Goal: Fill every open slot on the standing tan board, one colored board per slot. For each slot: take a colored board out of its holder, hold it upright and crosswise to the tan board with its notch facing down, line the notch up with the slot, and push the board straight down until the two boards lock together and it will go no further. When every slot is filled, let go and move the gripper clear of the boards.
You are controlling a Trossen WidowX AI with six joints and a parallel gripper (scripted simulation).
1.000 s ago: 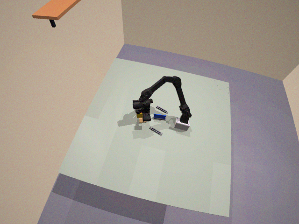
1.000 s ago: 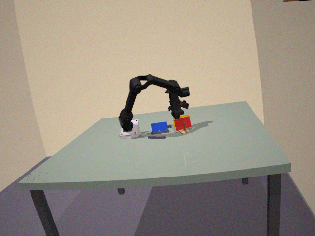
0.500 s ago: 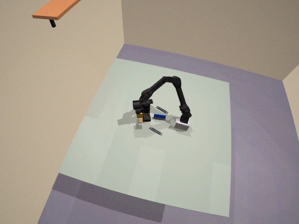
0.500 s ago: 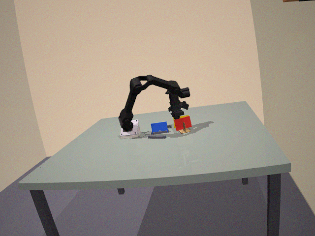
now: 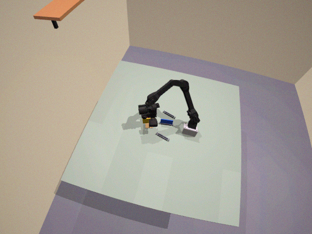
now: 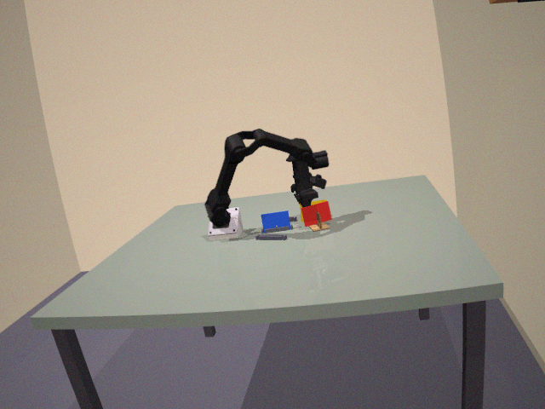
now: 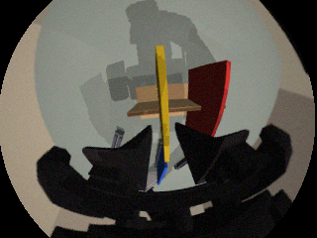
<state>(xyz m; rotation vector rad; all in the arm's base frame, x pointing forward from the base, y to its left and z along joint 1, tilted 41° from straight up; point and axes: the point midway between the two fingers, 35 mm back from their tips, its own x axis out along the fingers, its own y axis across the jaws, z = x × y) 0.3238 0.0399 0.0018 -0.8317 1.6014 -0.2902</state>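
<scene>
The tan board (image 6: 318,221) (image 7: 140,109) stands on its flat base. The yellow board (image 5: 146,121) (image 7: 161,74) is upright and crosswise over it, near its middle. The red board (image 6: 310,216) (image 7: 208,96) is upright and crosswise at one end. Whether their notches are fully down cannot be seen. My gripper (image 6: 305,205) (image 7: 163,125) is open around the yellow board's near end, with a gap on each side in the wrist view. The blue board (image 5: 166,121) (image 6: 275,221) (image 7: 161,173) stands in its holder.
Two empty grey holders lie on either side of the blue one: one holder (image 5: 168,114) and another holder (image 5: 162,136) (image 6: 271,237). The arm's white base (image 5: 190,130) (image 6: 226,228) is beyond the holders. The red board stands close beside one finger.
</scene>
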